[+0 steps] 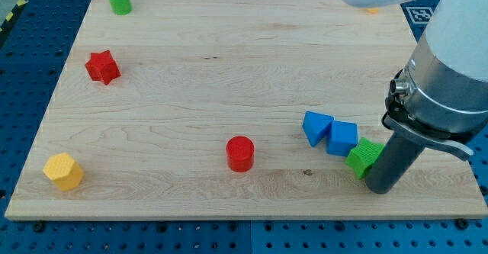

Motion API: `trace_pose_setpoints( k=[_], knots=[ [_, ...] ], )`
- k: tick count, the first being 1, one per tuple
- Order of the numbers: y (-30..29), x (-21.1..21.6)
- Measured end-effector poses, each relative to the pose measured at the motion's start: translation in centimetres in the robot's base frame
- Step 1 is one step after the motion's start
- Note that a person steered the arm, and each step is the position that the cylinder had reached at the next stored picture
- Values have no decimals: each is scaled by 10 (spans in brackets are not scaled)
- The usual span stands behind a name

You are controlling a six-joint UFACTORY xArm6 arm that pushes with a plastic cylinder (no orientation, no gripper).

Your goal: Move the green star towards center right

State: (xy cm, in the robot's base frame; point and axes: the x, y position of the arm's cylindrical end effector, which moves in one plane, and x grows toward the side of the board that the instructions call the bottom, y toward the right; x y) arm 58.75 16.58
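Observation:
The green star (pixel 364 158) lies at the lower right of the wooden board (pixel 229 94), partly hidden by my rod. My tip (pixel 380 188) rests on the board right against the star's lower right side. A blue cube (pixel 342 138) touches the star's upper left, and a blue triangular block (pixel 316 127) sits just left of that cube.
A red cylinder (pixel 239 153) stands at the lower middle. A red star (pixel 102 67) is at the left, a green cylinder (pixel 119 1) at the top left, a yellow hexagonal block (pixel 62 171) at the bottom left. An orange block (pixel 370 11) peeks out at the top right under the arm.

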Motion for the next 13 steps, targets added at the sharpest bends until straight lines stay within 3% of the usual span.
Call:
trace_pose_setpoints(
  k=[3, 5, 10, 12, 13],
  knots=[
    [-2, -7],
    [-43, -41],
    [14, -137],
    [16, -160],
    [-17, -181]
  ],
)
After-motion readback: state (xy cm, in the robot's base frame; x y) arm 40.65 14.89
